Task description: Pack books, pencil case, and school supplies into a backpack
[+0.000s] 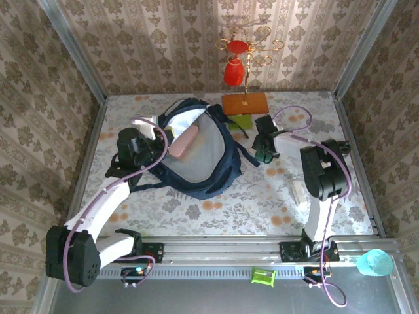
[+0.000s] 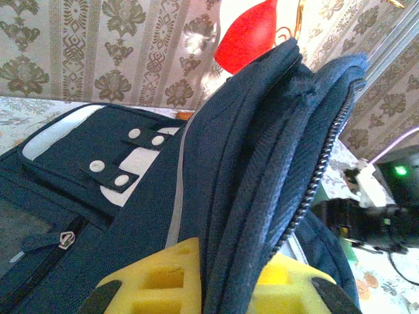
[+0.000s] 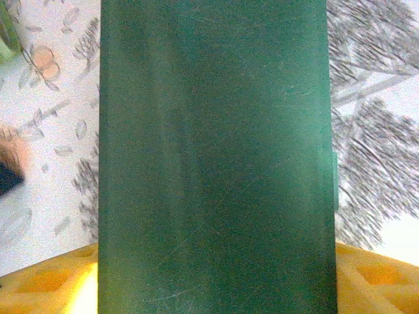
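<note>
The left gripper [image 2: 216, 294] is clamped on the raised zip-edged rim of the large navy-blue fabric backpack [image 1: 196, 163], at its left side. The backpack lies flat with its mouth gaping, showing a grey lining, white-grey patches and a pink oblong piece [image 1: 186, 141] inside. To the backpack's right, the right gripper [image 1: 265, 150] straddles a dark green flat oblong piece [image 3: 216, 157]. I cannot tell whether its fingers press the piece.

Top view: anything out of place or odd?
One thing: a small bright green piece lies on the grey metal ledge past the near edge of the floral table, well away from the navy fabric backpack. It looks stray, possibly one of the supplies. Nothing looks spilled or damaged.
</note>
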Robot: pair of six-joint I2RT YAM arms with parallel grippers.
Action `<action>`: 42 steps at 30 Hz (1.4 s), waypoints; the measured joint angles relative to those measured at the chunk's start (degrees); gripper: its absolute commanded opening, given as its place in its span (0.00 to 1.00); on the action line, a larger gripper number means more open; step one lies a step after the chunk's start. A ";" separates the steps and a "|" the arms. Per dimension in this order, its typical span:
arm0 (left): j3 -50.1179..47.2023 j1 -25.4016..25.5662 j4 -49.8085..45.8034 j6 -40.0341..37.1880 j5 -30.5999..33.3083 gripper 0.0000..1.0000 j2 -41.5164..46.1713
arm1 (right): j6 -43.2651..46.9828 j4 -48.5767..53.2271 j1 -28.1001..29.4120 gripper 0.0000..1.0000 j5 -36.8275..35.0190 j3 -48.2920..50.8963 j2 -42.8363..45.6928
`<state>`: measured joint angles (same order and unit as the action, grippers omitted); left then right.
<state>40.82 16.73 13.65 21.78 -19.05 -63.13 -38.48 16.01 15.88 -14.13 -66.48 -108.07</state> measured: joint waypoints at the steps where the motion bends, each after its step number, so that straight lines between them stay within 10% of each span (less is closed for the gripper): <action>1: 0.00 0.00 0.00 0.00 0.00 0.00 0.00 | 0.24 -0.22 -0.07 0.60 1.11 1.86 2.27; 16: -0.07 0.00 0.04 0.00 0.00 0.00 -0.04 | 1.20 -0.17 19.19 0.56 15.80 6.43 29.51; 29: -0.11 0.22 1.05 0.04 -0.79 0.00 -0.94 | -8.31 -3.63 27.34 0.57 22.67 -2.23 10.86; 42: -0.83 0.87 1.38 -0.85 -2.78 0.00 -0.94 | -17.16 -9.94 27.56 0.70 3.80 -10.32 -2.89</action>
<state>39.99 17.61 15.03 20.93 -21.82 -64.07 -55.64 6.07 43.44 -10.33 -76.79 -110.96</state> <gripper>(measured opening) 0.123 0.688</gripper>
